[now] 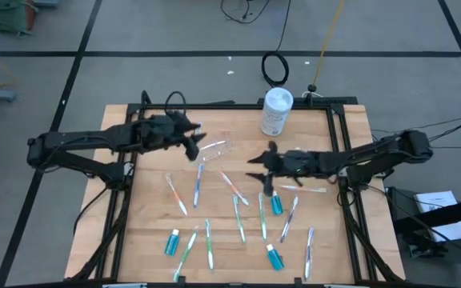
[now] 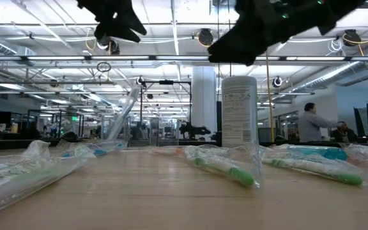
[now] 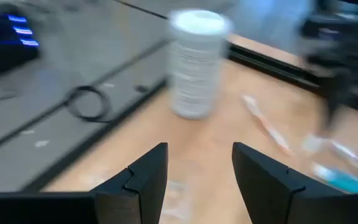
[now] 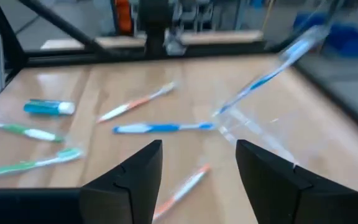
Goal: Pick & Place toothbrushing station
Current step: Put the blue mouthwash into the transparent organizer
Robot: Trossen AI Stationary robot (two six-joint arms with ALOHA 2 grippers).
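A small clear cup (image 1: 216,147) is on the table's far middle, and a blue toothbrush (image 4: 272,73) slants up from it. Several wrapped toothbrushes (image 1: 198,182) and three blue tubes (image 1: 171,242) lie flat across the wooden table. My left gripper (image 1: 196,148) hovers open and empty just left of the cup, above the table (image 3: 199,168). My right gripper (image 1: 254,170) hovers open and empty to the right of the cup, its fingers pointing toward the table's left (image 4: 197,168). In the low view both grippers hang well above the tabletop.
A white cylindrical canister (image 1: 276,110) stands at the far edge, right of the cup. A blue tube (image 1: 276,202) and toothbrushes (image 1: 290,216) lie under and near the right arm. Black frame rails (image 1: 338,144) border the table. People sit in the room beyond (image 2: 310,122).
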